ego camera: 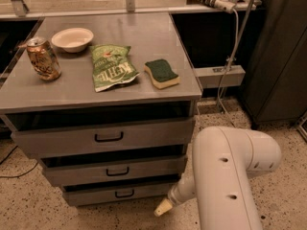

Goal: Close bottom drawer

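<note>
Bottom drawer [86,196]: lowest of three, at floor level, apparently slightly out; front runs left-right.
Gripper [162,208]: low, just beside the drawer's right end; its handle [124,193] lies to the left.
Gripper opening: cannot tell.

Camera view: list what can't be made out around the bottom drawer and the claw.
- The claw, low by the bottom drawer's right corner: only its pale end shows past the wrist, and whether it touches the drawer is unclear.
- Inside of the bottom drawer: camera view, hidden in shadow under the middle drawer.
- The arm: cut off by the bottom edge.
</note>
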Tool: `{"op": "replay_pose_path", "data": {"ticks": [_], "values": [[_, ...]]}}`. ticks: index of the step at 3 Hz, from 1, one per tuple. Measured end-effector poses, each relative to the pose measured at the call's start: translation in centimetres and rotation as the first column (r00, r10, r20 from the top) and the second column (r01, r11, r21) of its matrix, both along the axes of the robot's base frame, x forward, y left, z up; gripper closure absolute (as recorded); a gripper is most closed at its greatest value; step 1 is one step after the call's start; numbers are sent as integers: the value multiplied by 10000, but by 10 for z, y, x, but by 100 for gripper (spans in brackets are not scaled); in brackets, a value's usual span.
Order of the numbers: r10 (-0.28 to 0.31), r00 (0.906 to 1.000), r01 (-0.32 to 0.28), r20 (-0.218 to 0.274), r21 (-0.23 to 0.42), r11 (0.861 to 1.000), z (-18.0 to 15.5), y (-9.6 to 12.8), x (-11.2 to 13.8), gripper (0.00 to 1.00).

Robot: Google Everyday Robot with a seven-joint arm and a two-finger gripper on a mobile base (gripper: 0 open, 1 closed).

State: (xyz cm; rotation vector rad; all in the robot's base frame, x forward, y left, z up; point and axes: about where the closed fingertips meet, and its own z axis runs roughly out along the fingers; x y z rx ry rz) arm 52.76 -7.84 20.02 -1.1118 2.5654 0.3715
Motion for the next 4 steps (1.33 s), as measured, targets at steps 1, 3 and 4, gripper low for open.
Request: {"op": "replay_pose_path", "data": {"ticks": [1,3,4], "values": [[0,10000,0,0,0,10000,0,0,0,19],[-22,10000,22,15,-24,10000,-1,0,0,66],[-194,9997,197,143,-205,9996,-7,-2,7,89]]}}
